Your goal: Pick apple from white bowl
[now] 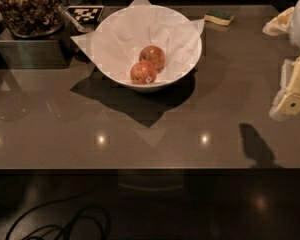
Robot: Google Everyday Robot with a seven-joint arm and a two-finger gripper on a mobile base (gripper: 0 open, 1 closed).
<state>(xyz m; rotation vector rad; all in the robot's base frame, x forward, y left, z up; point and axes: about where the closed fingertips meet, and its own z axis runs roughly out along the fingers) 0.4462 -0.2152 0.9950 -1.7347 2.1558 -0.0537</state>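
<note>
The white bowl (pixel 182 59), lined with a white paper sheet whose corners stick out, stands at the back middle of the brown table. Two apples lie in it, touching. The apple (pixel 153 57), red-orange with no sticker showing, is the farther one. A similar red apple with a small white sticker (pixel 143 72) lies in front of it. My gripper (pixel 285 59) is at the right edge of the view, well to the right of the bowl and above the table. It is open and empty, with one yellowish finger (pixel 277 25) up and one (pixel 292 91) lower.
A clear container of dark brown clumps (pixel 25 6) sits on a box at the back left. A black-and-white tag (pixel 85 14) lies beside it. A yellow-green sponge (pixel 219 17) lies behind the bowl to the right. The table's front edge (pixel 150 168) runs across, with cables (pixel 60 226) on the floor below.
</note>
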